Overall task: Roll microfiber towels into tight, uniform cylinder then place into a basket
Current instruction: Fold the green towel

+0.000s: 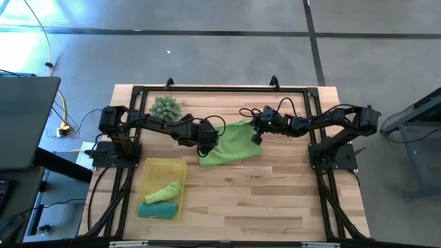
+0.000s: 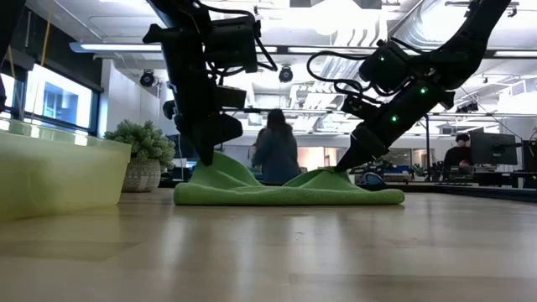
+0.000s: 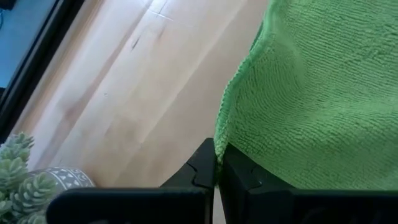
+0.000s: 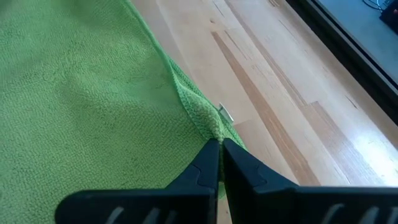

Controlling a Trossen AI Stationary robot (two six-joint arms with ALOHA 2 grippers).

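- Two rolled towels are held in the basket (image 1: 153, 167) at the near left of the table (image 1: 275, 200): a lime roll (image 1: 164, 191) lying aslant, and a teal roll (image 1: 158, 211) just beside it toward the near edge.
- One lime green towel (image 1: 232, 143) is spread, unrolled and rumpled, at mid-table, well apart from the basket; in the low view its two pinched corners are drawn up into peaks while the middle rests on the wood.
- One left gripper (image 1: 204, 147) is clamped shut on the towel's left edge; in its wrist view the hem is seen caught between the closed fingertips.
- One right gripper (image 1: 257, 136) is clamped shut on the towel's far right corner, the hem nipped between the tips and its small label sticking out free in the right wrist view.
- One spiky pale-green ball in a pot (image 1: 166, 107) stands at the far left, behind the left arm, clear of the cloth.
- Step judged in hand: the cloth is being straightened before rolling.
- Advice: both corners are best kept at equal height and pulled evenly apart, so that wrinkles are drawn out and the edges are squared; a slack or skewed sheet is likely to yield a loose, tapered cylinder.
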